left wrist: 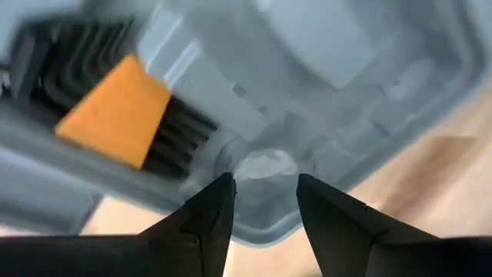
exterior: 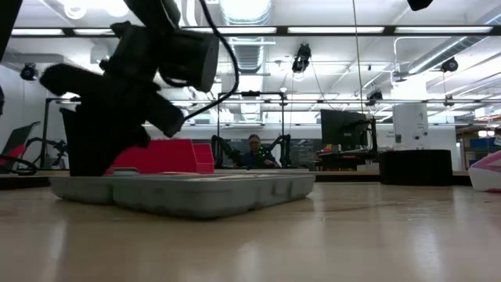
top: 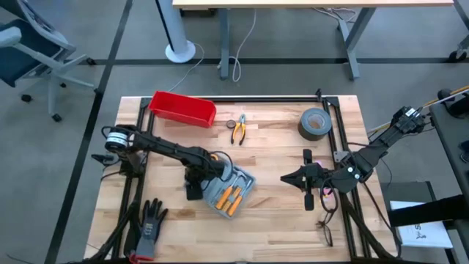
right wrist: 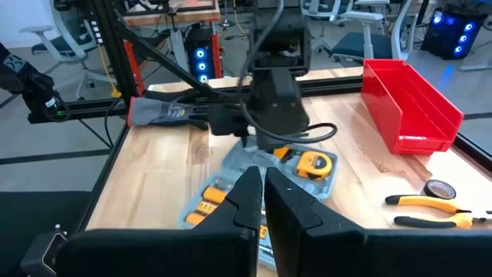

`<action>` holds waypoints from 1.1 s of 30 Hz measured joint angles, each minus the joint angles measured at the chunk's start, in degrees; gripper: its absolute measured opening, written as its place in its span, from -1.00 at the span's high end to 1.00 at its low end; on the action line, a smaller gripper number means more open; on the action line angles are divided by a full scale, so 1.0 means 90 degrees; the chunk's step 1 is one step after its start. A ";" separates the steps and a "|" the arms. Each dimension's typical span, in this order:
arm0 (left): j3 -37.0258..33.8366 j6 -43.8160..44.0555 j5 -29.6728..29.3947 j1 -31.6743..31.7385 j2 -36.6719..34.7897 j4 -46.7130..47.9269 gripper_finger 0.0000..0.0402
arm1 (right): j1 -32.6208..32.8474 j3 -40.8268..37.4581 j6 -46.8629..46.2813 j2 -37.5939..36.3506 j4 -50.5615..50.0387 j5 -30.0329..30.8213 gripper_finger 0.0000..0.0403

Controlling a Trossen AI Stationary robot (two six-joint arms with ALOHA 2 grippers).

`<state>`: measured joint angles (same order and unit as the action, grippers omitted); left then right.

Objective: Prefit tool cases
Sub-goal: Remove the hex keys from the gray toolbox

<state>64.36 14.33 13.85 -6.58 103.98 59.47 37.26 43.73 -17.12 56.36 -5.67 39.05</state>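
Wood surface: a pale butcher-block table [top: 278,220] framed by dark rails, seen from above with both robot arms reaching in.
Tool case: a small grey-blue hinged case [top: 229,192] lies open and flat near the middle of the table, slightly towards the left arm's side, turned at an angle to the table edges.
Case contents: orange-handled tools [top: 231,198] sit in the moulded slots; a set of dark keys in an orange holder [left wrist: 115,108] and a yellow tape measure [right wrist: 314,164] also rest in the tray.
Left gripper: the left gripper [left wrist: 265,196] hangs directly over one end of the case, fingers apart, tips just above a round moulded recess; nothing is visibly held between them.
Right gripper: the right gripper [right wrist: 262,188] waits well apart from the case on the right side of the table, fingers pressed together and empty.
Other items: a red bin [top: 182,108] at the far edge, loose pliers [top: 239,129], a roll of grey tape [top: 315,123], and a dark glove [top: 150,221] at the near left corner.
Progress: several slots look filled, so the fitting seems well under way. The pliers still lie outside, and the case remains open; both likely remain to do.
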 joint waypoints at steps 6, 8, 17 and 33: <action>0.0465 0.0337 0.0094 -0.0357 0.0000 -0.0165 0.20 | -0.0002 0.0000 0.0021 0.0000 0.0000 0.0000 1.00; 0.0652 0.0428 0.0087 -0.0388 0.0000 -0.0173 0.18 | -0.0002 0.0000 0.0021 0.0000 0.0000 0.0000 1.00; 0.1176 0.0686 -0.0922 -0.0369 -0.0002 -0.0619 0.14 | -0.0002 0.0000 0.0021 0.0000 0.0000 0.0000 1.00; 0.1113 0.1732 -0.1634 0.0110 -0.0005 -0.0760 0.25 | -0.0002 0.0000 -0.0010 0.0000 0.0001 0.0000 1.00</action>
<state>74.37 29.91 -0.86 -5.59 103.94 52.63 37.23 43.72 -17.21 56.36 -5.66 39.05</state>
